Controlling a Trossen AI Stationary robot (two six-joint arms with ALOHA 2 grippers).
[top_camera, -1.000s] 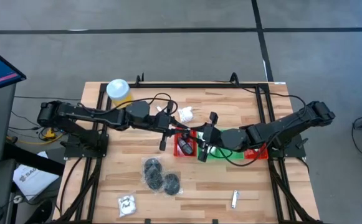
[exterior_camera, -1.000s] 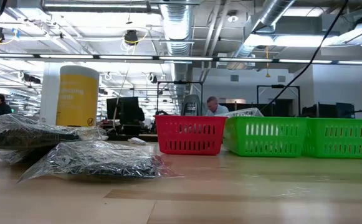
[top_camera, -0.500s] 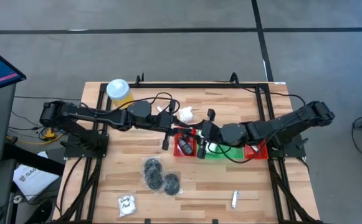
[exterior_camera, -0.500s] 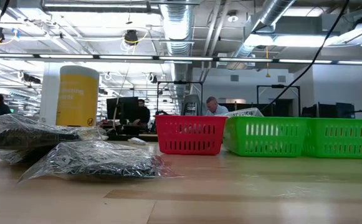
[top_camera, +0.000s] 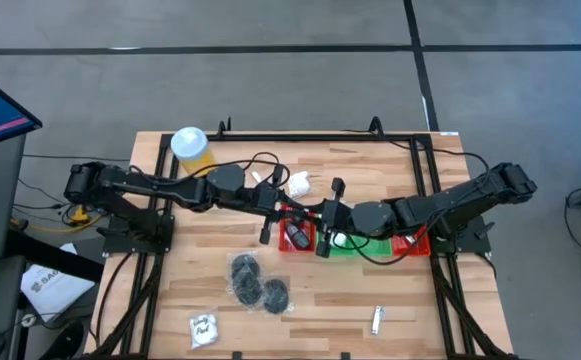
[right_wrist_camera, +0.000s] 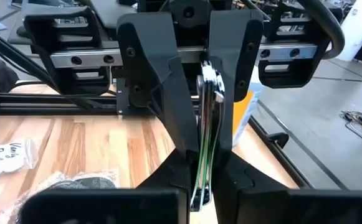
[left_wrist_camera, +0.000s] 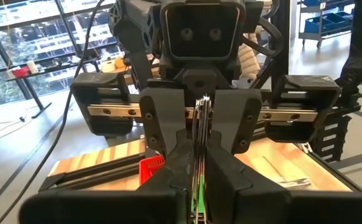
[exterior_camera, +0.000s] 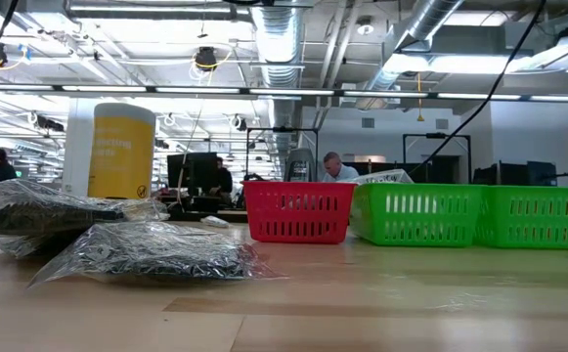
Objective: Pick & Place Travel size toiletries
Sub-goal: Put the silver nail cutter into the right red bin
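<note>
Nearly Nose to Nose Over the Trays

Both clenched, the left gripper (top_camera: 266,228) and right gripper (top_camera: 321,240) face each other across the red tray (top_camera: 288,243); any crowding risks a collision. It holds something dark, possibly a bag; the green tray (top_camera: 362,246) something white. Bags of black pieces (top_camera: 258,282), a white sachet (top_camera: 203,328) and a tube (top_camera: 378,320) wait on the table (top_camera: 420,300).

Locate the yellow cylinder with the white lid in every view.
High view: back left of the table, beside the left arm.
Low view: far left, behind the clear bags, at.
Left wrist view: not in it.
Right wrist view: a yellow sliver, mostly hidden.
Shared landmark: the clear bags.
</note>
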